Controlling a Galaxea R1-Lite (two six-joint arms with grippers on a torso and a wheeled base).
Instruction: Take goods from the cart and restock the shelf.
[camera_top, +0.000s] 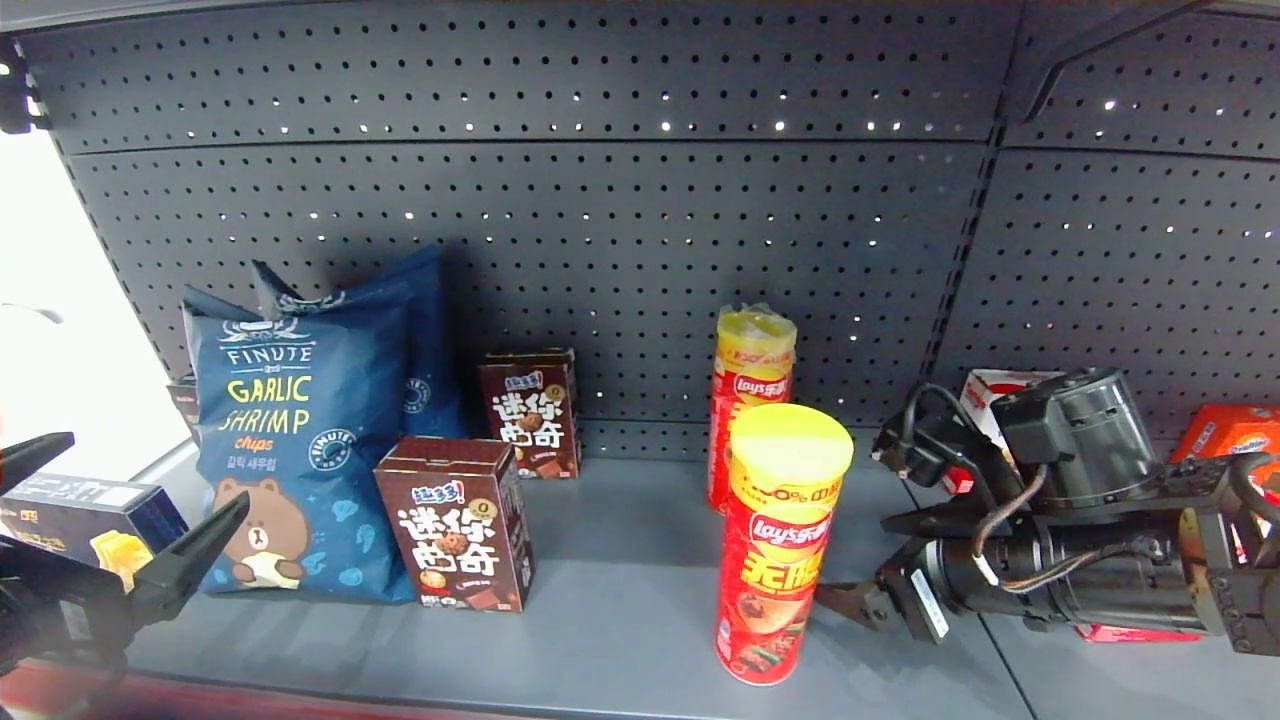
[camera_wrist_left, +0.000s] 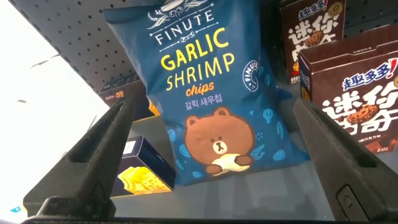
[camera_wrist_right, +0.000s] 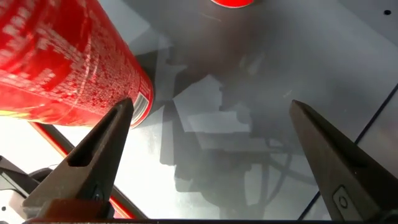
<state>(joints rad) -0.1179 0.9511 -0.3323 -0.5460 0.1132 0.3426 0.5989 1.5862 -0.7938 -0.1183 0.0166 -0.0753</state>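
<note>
Two red chip cans with yellow lids stand on the grey shelf (camera_top: 620, 600), the front can (camera_top: 780, 545) ahead of the rear can (camera_top: 750, 400). My right gripper (camera_top: 855, 558) hangs open just to the right of the front can. In the right wrist view the front can (camera_wrist_right: 62, 62) lies beside one finger, and nothing is between the fingers of the gripper (camera_wrist_right: 211, 104). My left gripper (camera_top: 155, 470) is open at the shelf's front left and faces a blue shrimp-chips bag (camera_top: 290, 460). The left wrist view frames that bag (camera_wrist_left: 211, 93) between the left gripper's (camera_wrist_left: 213, 102) spread fingers.
Two brown cookie boxes (camera_top: 460, 525) (camera_top: 530, 412) stand between the bag and the cans. A dark blue box (camera_top: 80, 515) lies at the far left. An orange box (camera_top: 1230, 435) and a white-and-red box (camera_top: 1000, 385) sit behind my right arm. A pegboard wall (camera_top: 640, 220) closes the back.
</note>
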